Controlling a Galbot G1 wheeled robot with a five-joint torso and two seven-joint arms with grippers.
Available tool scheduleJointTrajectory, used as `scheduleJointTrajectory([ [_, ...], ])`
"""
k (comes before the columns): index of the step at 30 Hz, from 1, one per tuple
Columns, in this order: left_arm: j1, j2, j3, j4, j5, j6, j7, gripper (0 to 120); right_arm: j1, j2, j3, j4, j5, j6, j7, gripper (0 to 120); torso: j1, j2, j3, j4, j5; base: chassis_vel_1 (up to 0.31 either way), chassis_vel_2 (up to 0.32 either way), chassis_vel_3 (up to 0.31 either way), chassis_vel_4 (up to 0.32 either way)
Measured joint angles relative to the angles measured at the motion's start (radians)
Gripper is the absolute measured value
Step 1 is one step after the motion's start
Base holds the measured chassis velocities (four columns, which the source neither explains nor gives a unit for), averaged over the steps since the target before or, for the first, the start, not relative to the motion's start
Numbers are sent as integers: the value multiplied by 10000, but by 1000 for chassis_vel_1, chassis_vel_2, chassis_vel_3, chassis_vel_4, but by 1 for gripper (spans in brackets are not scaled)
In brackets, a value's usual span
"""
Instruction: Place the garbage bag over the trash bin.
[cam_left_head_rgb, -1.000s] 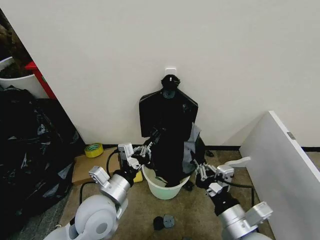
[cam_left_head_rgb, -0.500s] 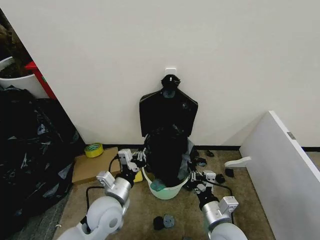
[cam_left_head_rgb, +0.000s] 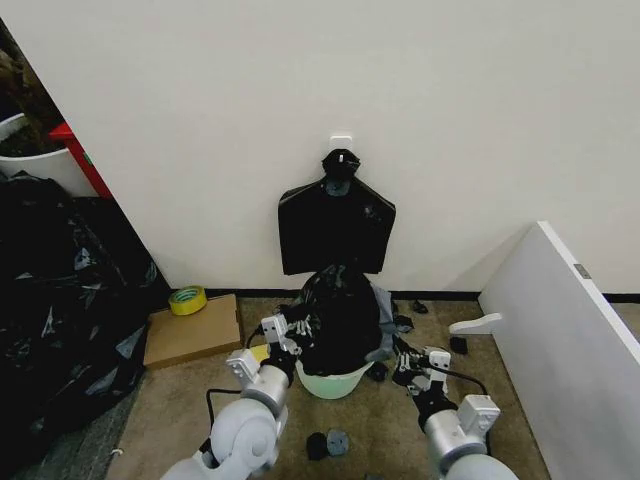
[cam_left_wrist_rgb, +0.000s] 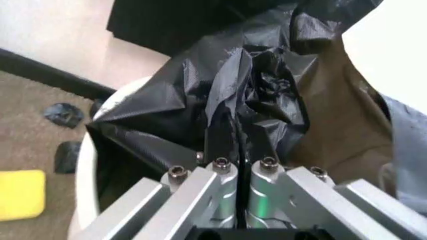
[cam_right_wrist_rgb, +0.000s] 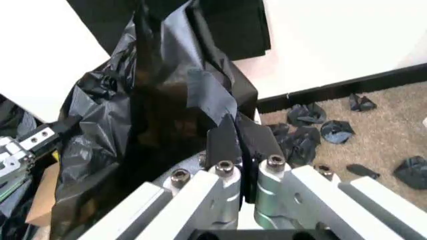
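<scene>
Black garbage bag (cam_left_head_rgb: 340, 318) sat bunched over white trash bin (cam_left_head_rgb: 330, 382). Left gripper (cam_left_head_rgb: 298, 326) and right gripper (cam_left_head_rgb: 402, 364) each clenched a bag edge at opposite rims.

I can read no lettering, label, brand or number on anything before me; nothing here carries writing that I can make out.
</scene>
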Motion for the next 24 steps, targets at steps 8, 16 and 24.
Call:
scheduleJointTrajectory([
  [8,-141,52,-457,397,238,-90,-170,0,1225,645,-280,-1747,-25,109,-76,0,0,-1,1,3,3,0,0,0,0],
  [16,473,477,-722,252,497,63,-344,0,877,779,-441,-1992,-466,1,66,0,0,0,1,1,0,0,0,0,0],
  [24,918,744,-946,264,509,274,-666,0,732,836,-565,-2064,-786,-421,305,0,0,0,0,1,1,0,0,0,0],
])
